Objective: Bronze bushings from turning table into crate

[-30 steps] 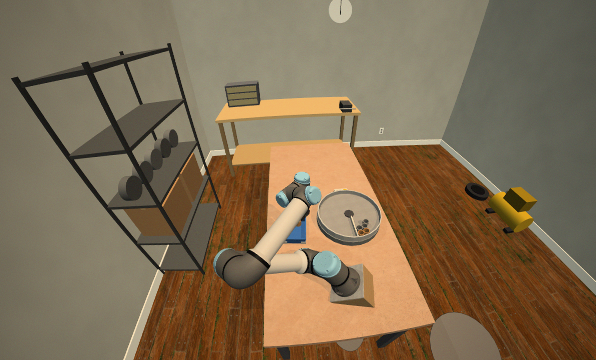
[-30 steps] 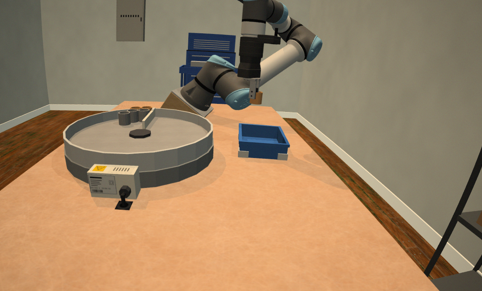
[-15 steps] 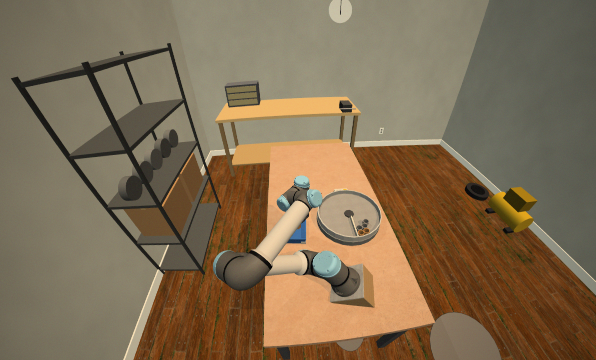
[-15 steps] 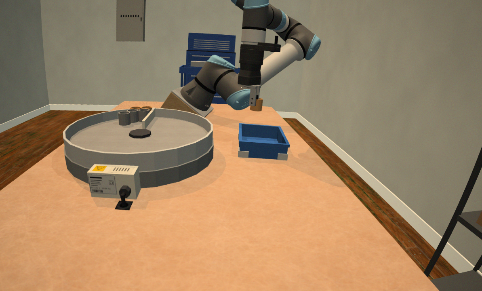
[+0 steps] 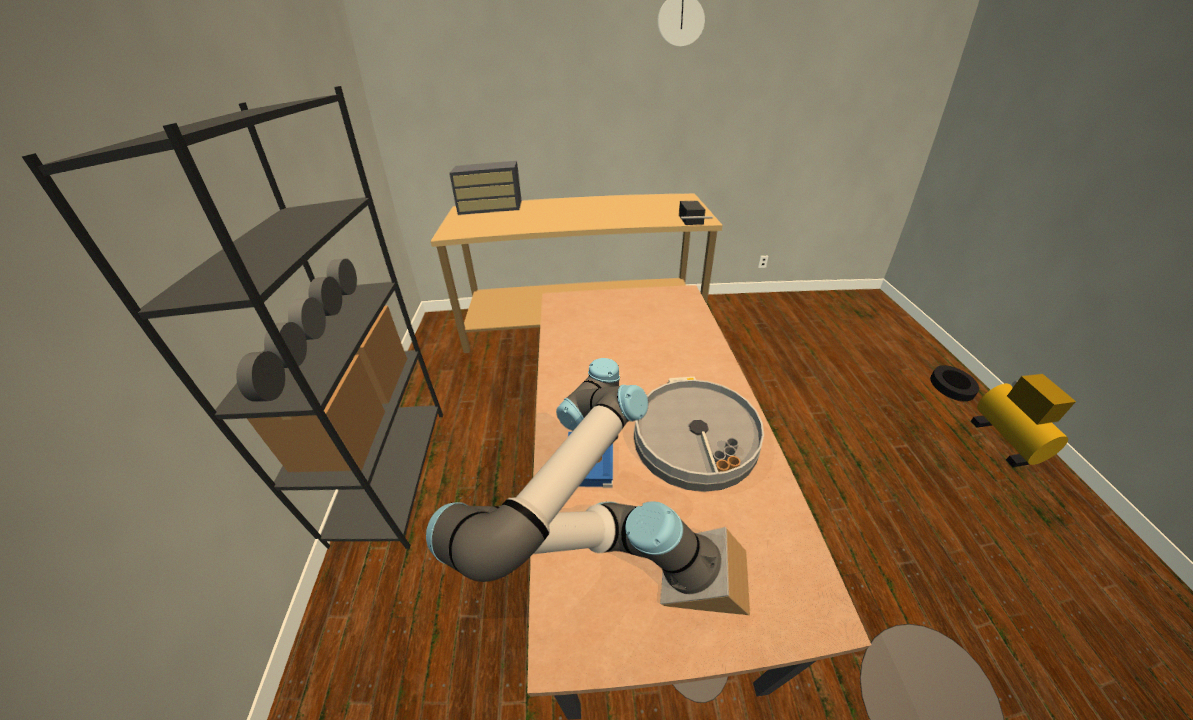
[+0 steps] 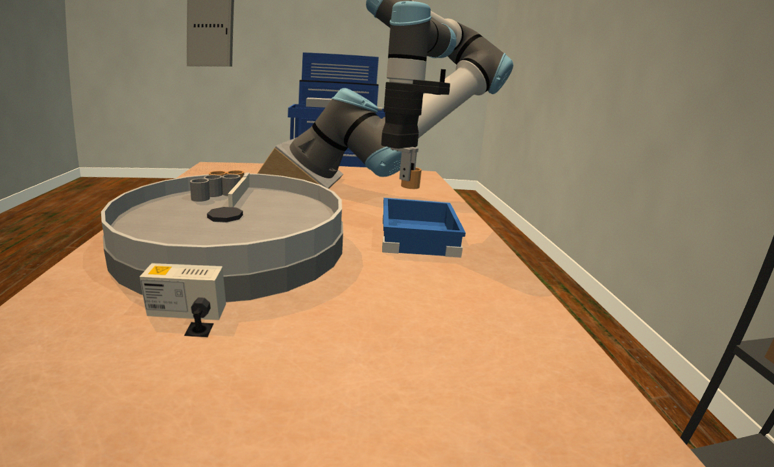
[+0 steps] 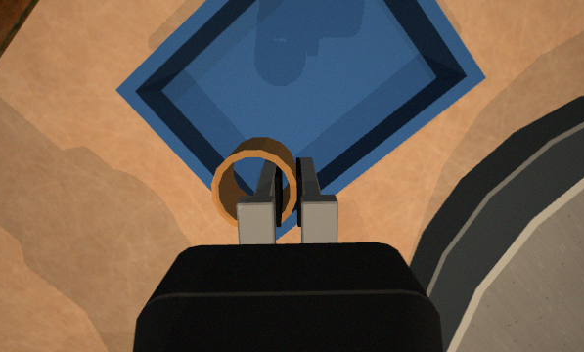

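Observation:
My gripper (image 6: 406,176) (image 7: 289,178) is shut on the wall of a bronze bushing (image 6: 415,178) (image 7: 219,192), one finger inside its bore. It hangs upright above one corner of the blue crate (image 5: 596,477) (image 6: 423,240) (image 7: 169,135). No bushing shows in the visible part of the crate. On the round grey turning table (image 5: 698,479) (image 6: 220,255) (image 7: 541,293), two bronze bushings (image 5: 723,465) (image 6: 218,172) stand beside three steel bushings (image 5: 732,444) (image 6: 199,190), close together. The arm hides the gripper in the top view.
A pale bar (image 5: 706,449) (image 6: 238,189) runs from the dark hub (image 5: 698,427) (image 6: 224,214) to the turning table's wall, beside the bushings. The raised wall stands between them and the crate. A white control box (image 6: 182,293) stands against the turning table's outer side.

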Motion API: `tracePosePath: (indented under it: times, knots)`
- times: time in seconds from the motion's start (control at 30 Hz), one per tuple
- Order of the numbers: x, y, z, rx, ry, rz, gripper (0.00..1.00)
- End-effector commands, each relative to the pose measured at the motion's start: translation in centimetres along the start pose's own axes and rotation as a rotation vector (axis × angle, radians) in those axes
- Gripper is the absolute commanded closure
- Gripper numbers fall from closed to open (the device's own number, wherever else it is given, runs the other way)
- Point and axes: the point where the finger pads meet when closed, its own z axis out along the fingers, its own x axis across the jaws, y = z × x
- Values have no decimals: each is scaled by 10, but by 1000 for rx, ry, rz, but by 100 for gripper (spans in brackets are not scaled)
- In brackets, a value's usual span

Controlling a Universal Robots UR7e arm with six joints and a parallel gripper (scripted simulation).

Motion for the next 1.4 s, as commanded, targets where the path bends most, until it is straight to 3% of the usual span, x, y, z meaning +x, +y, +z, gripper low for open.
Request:
tracePosePath:
  times: [0.0, 0.27, 0.43, 1.37]
  knots:
    - [1, -1, 5, -1, 2, 0, 100]
    - [1, -1, 5, -1, 2, 0, 100]
    - [0, -2, 30, 0, 0, 2, 100]
    - [0, -2, 39, 0, 0, 2, 100]
